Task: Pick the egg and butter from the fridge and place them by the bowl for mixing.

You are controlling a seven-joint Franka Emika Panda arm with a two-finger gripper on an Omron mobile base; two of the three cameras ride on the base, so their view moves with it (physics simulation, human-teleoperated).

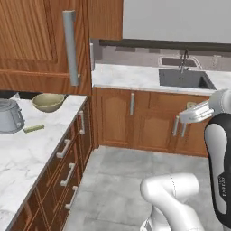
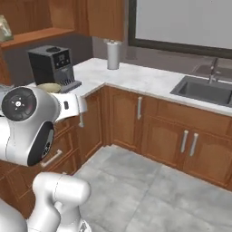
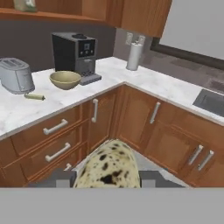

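**Operator:** Report tool state and load.

**Arm:** My tool point(image 3: 107, 179) is clamped on the egg point(image 3: 108, 166), a pale speckled oval. In the hand view it sits at the bottom, between my two dark fingers point(image 3: 59, 178), with its rounded end pointing up and away from the camera. In the left base view the tool point(image 1: 195, 113) is raised in front of the sink cabinets, well above the floor point(image 1: 122, 180).

**Operator:** Locate the butter.

**Arm:** The butter point(image 3: 34, 97) lies flat on the marble desk point(image 3: 52, 103), beyond the drawer fronts point(image 3: 56, 127). It is a thin pale stick. In the hand view its long axis runs roughly left to right, along the desk's front edge. In the left base view the butter point(image 1: 34, 128) points from the toaster point(image 1: 10, 116) side toward the desk edge, slightly tilted upward to the right.

**Operator:** And the bowl?

**Arm:** The bowl point(image 3: 65, 80) stands upright behind the butter, apart from it, just beside the coffee machine point(image 3: 75, 51). The toaster point(image 3: 15, 75) is near the butter's left end. Farther back, a paper-towel roll point(image 3: 134, 56) stands at the desk corner, and the sink point(image 3: 211, 101) lies to the right.
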